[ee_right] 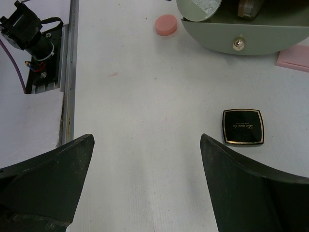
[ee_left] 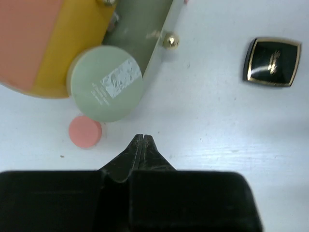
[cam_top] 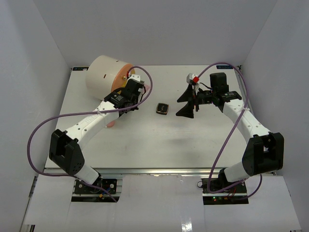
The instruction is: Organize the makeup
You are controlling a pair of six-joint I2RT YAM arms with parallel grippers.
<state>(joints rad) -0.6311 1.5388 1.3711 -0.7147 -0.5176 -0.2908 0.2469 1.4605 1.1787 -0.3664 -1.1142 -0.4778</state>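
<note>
The black-gold square compact (cam_top: 162,108) (ee_left: 272,61) (ee_right: 243,126) lies flat on the table between my two arms. A pale green round jar (ee_left: 107,83) (ee_right: 199,7) sits in the open grey-green drawer (ee_left: 145,24) (ee_right: 241,36) of the cream cylinder. A round pink pad (ee_left: 85,131) (cam_top: 111,124) (ee_right: 165,24) lies on the table beside it. My left gripper (ee_left: 141,137) (cam_top: 129,102) is shut and empty, just short of the jar. My right gripper (ee_right: 147,140) (cam_top: 187,104) stands wide open and empty, with the compact ahead of its right finger.
The large cream cylinder (cam_top: 104,72) with orange and yellow fronts (ee_left: 72,38) lies at the back left. Its pulled-out drawer has a gold knob (ee_left: 169,41) (ee_right: 237,44). A flat pink piece (ee_right: 294,57) lies right of the drawer. White walls enclose the table.
</note>
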